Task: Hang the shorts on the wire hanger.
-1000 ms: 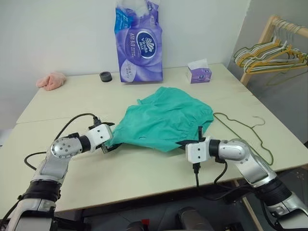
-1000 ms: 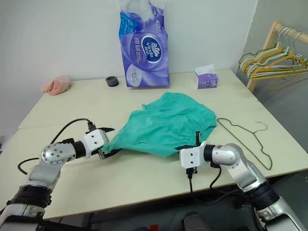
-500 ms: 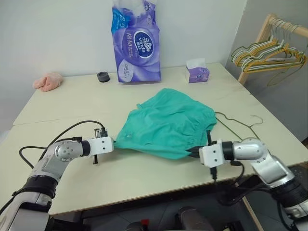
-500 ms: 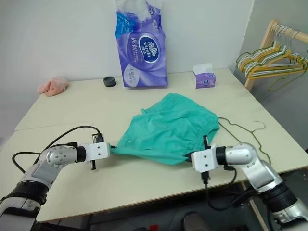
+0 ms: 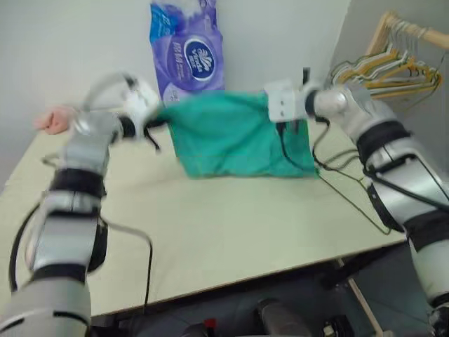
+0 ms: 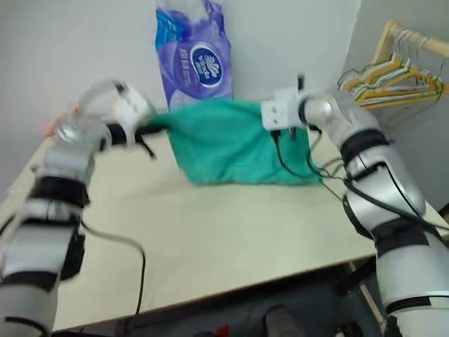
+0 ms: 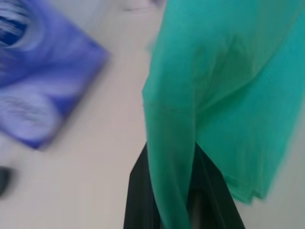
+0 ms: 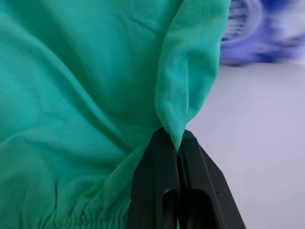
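Note:
The teal-green shorts (image 5: pixel 231 137) hang in the air above the table, stretched flat between my two raised arms, with the lower hem just over the tabletop. My left gripper (image 5: pixel 158 116) is shut on the shorts' left top corner; in the left wrist view the cloth (image 7: pixel 214 95) runs between the black fingers (image 7: pixel 138 191). At the right top corner my right gripper (image 5: pixel 270 105) is shut on the shorts, the fabric (image 8: pixel 81 86) pinched at the fingertips (image 8: pixel 162 152). The wire hanger (image 5: pixel 354 203) lies flat on the table at the right, under my right arm and partly hidden by it.
A tall purple tissue pack (image 5: pixel 184 49) stands at the table's back, behind the shorts. A pink cloth lump (image 5: pixel 50 119) lies at the far left. A wooden rack with bunched hangers (image 5: pixel 393 67) stands off the table's right side.
My left gripper closed on the shorts' edge. Both arms then rose and reached forward, lifting the shorts off the table and spreading them in the air. The camera has shifted too.

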`<state>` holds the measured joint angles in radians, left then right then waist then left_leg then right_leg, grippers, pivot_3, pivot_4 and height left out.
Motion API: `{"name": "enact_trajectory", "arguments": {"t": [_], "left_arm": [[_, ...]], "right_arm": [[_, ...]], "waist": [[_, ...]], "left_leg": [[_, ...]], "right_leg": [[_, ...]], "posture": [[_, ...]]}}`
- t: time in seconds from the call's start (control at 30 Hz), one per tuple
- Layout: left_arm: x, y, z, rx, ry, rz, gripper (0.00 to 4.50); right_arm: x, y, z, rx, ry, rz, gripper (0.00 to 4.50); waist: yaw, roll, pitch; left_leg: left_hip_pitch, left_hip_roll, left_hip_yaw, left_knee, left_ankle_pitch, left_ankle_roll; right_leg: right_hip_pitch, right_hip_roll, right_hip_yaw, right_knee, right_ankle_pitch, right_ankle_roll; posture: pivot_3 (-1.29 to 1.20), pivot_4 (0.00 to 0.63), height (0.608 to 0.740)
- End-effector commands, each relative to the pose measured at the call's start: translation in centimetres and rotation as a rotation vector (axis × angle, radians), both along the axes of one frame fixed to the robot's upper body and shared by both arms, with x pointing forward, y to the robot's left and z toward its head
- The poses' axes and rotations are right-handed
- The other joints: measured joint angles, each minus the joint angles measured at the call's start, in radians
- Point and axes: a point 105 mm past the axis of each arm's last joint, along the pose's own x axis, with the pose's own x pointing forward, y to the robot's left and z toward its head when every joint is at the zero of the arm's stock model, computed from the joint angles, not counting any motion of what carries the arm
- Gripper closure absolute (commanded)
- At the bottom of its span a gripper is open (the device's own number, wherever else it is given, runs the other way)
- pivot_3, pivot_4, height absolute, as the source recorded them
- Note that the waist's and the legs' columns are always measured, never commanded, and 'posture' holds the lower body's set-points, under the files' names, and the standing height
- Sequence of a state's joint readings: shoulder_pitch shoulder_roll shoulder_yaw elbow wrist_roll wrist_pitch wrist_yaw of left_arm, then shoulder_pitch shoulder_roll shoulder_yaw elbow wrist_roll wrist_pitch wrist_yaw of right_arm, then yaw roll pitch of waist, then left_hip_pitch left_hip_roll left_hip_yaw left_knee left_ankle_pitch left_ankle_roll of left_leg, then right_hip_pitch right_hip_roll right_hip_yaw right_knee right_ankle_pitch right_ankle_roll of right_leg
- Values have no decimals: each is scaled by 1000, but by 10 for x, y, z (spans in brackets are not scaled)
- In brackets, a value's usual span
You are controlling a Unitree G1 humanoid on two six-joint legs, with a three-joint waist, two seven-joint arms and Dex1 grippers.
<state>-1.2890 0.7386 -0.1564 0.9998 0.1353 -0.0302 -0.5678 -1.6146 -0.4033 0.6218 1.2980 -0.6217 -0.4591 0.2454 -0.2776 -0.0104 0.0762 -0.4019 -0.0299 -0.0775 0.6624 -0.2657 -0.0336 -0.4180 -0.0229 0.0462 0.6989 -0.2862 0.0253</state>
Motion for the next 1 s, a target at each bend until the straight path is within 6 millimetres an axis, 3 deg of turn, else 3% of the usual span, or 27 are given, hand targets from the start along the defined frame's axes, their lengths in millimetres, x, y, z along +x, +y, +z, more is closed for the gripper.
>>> {"name": "enact_trajectory", "arguments": {"t": [0.03,0.07,0.13,0.2,0.23,0.27,0.33,0.37,0.43,0.53,0.67,0.8,1.0], "left_arm": [[-56,-4,153,482,-652,124,4465],[-63,-12,154,600,-672,78,4465],[-64,-20,128,720,-588,-25,4465],[-55,-19,67,767,-366,-138,4465],[-55,-16,26,776,-220,-201,4465],[-60,-15,-9,762,-99,-256,4465],[-80,-16,-74,696,135,-364,4465],[-94,-14,-101,660,246,-404,4465],[-120,-11,-137,617,409,-445,4465],[-153,-10,-167,536,588,-492,4465],[-184,-8,-182,502,750,-537,4465],[-209,-8,-191,476,872,-596,4465],[-242,-17,-210,418,1025,-699,4465]], "right_arm": [[-54,26,129,221,-529,219,4500],[-62,23,135,256,-557,268,4500],[-64,16,123,283,-524,332,4500],[-56,13,84,234,-412,379,4500],[-51,12,54,210,-318,400,4500],[-48,11,26,188,-224,418,4500],[-46,7,-30,145,-50,445,4500],[-48,6,-56,115,24,464,4500],[-55,4,-89,90,118,493,4500],[-67,4,-121,77,217,540,4500],[-88,-1,-162,0,399,587,4500],[-119,-24,-210,-187,679,575,4500],[-160,-62,-249,-324,977,477,4500]], "waist": [[-20,-2,1],[-25,-1,-3],[-22,3,-20],[-7,11,-34],[2,15,-38],[6,14,-37],[7,7,-28],[3,3,-24],[0,2,-24],[1,2,-23],[6,1,-24],[32,1,-24],[58,2,-23]], "left_leg": [[-11,-1,2,-1,2,-4],[-22,-1,4,-1,3,-5],[-21,0,4,-8,3,-6],[-4,-1,3,-22,-1,-7],[6,-1,4,-26,-3,-4],[20,-2,5,-28,-5,-2],[51,-3,8,-28,-11,11],[56,-3,8,-26,-10,13],[46,0,6,-17,-7,17],[32,0,5,-6,-7,16],[36,1,4,-6,-7,17],[41,1,-1,-5,-8,17],[40,1,-4,-2,-8,17]], "right_leg": [[-14,-1,3,4,0,0],[-28,-1,5,10,0,0],[-32,-1,7,9,0,1],[-15,-1,7,-2,-3,5],[-2,-1,8,-7,-6,8],[16,0,13,-17,-11,6],[46,2,16,-17,-12,6],[51,2,16,-15,-11,6],[42,5,16,-12,-2,3],[28,5,16,-1,-2,3],[35,5,13,-3,-3,4],[46,5,7,-10,-3,4],[47,5,3,-11,-3,4]], "posture": [[-199,0,740],[-197,0,740],[-194,0,740],[-194,0,740],[-183,8,740],[-184,9,740],[-188,11,740],[-193,13,740],[-195,13,740],[-192,11,740],[-190,9,740],[-194,9,740],[-203,14,740]]}}
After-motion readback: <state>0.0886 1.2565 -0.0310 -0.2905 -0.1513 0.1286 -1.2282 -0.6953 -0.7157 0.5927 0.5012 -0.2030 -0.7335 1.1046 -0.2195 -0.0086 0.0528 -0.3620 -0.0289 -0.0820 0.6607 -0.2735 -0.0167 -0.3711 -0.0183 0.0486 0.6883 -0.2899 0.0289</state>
